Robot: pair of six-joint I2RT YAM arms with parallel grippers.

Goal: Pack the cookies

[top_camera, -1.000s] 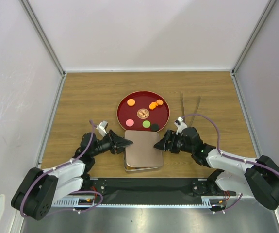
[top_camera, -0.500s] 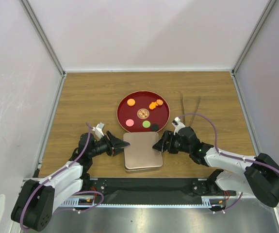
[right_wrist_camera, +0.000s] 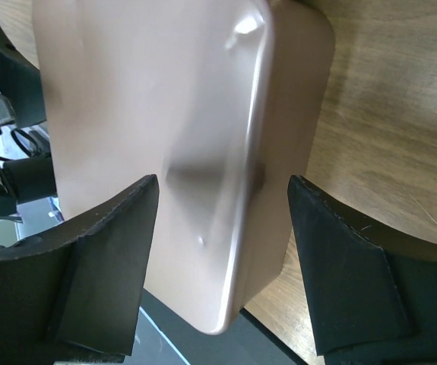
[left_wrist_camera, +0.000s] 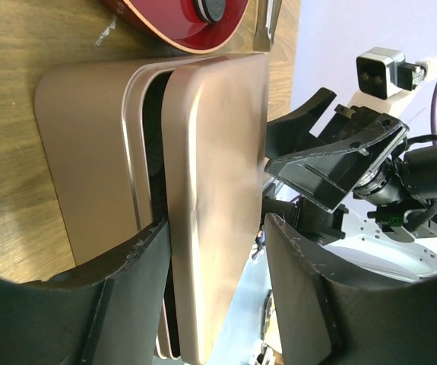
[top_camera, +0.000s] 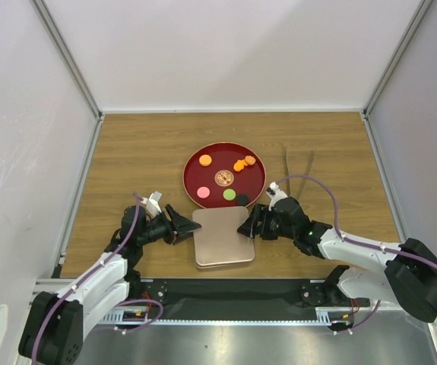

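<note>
1. Tin (top_camera: 223,237), lower centre: rigid, slick; lid (left_wrist_camera: 210,190) ajar.
2. Red plate (top_camera: 222,156), centre frame, holds the cookies (top_camera: 223,178).
3. Left gripper (top_camera: 190,226) and right gripper (top_camera: 242,226) flank the tin, both spread, empty.
4. Cookies: I judge light, brittle; pinch edges gently.

We see the plate (top_camera: 258,179), holding the cookies (top_camera: 223,178), at twelve o'clock from the tin (top_camera: 223,242), tongs (top_camera: 298,163) at the plate's three. The left gripper (top_camera: 190,228) sits at the tin's nine, the right gripper (top_camera: 242,226) at three.
</note>
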